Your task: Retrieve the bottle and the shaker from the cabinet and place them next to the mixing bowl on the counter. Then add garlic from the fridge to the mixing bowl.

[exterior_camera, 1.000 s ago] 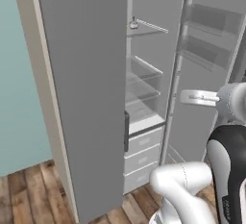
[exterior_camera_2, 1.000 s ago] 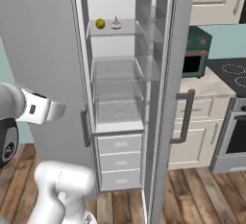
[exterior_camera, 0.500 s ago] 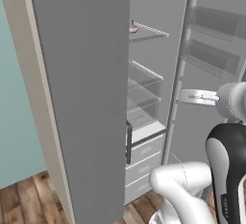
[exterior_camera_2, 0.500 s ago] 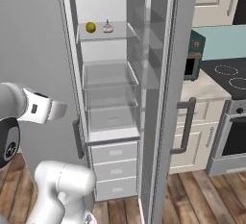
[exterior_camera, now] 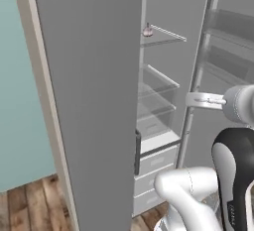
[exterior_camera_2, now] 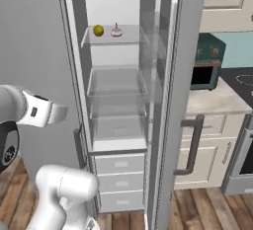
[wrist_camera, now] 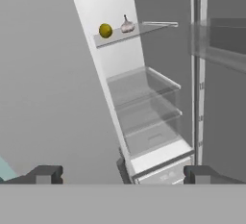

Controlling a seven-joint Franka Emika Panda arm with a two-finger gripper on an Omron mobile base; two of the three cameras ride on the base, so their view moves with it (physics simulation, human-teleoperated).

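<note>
Right base view shows the fridge (exterior_camera_2: 123, 100) larger and nearer than a second ago, since the base has driven closer. The garlic (exterior_camera_2: 116, 30) sits on its top shelf beside a yellow fruit (exterior_camera_2: 98, 30). The pincer (wrist_camera: 120, 175) stands spread wide, empty.

A small yellow-green round fruit (exterior_camera_2: 98, 30) sits on a glass shelf in the upper middle of the right base view. A dark teal toaster oven (exterior_camera_2: 208, 62) stands at right, with wooden plank floor (exterior_camera_2: 197, 213) below.

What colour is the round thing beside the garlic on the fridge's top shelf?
Yellow-green. The round fruit beside the garlic shows best in the hand view.
</note>
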